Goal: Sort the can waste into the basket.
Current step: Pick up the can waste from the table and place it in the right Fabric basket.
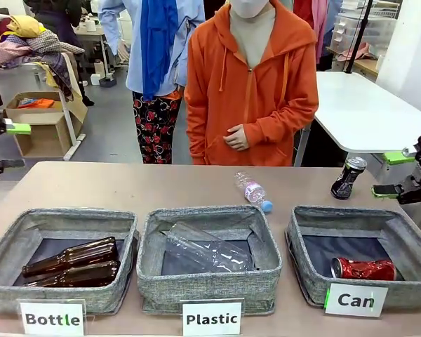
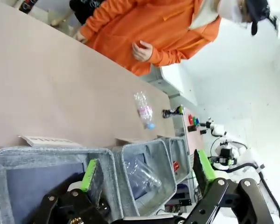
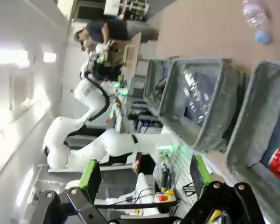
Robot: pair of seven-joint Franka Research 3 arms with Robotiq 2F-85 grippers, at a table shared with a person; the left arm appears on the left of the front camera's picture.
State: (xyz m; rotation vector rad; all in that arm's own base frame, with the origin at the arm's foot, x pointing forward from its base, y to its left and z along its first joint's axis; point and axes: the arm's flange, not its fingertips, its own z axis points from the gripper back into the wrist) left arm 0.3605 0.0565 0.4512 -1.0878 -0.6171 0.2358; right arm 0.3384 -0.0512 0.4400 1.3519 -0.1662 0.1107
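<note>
Can basket [image 1: 305, 270] holding red can [image 1: 363, 269], black can [image 1: 348, 177] behind, perhaps tilted, clear bottle [image 1: 253, 190] nearby, left hand [image 2: 146, 165] and right hand [image 3: 144, 171] spread

two brown glass bottles [image 1: 74, 261] lie in the "bottle" basket [image 1: 7, 242], a clear plastic bottle [image 1: 207, 250] in the "plastic" basket [image 1: 210, 286], a small blue-capped bottle [image 1: 252, 190] on the table [image 1: 126, 186]

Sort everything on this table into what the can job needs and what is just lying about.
For the job: black can, standing on the table; crushed red can, already in the Can basket.
Lying about: two brown bottles; clear bottle with a blue cap on the table; squashed clear bottle; Bottle basket; Plastic basket.
</note>
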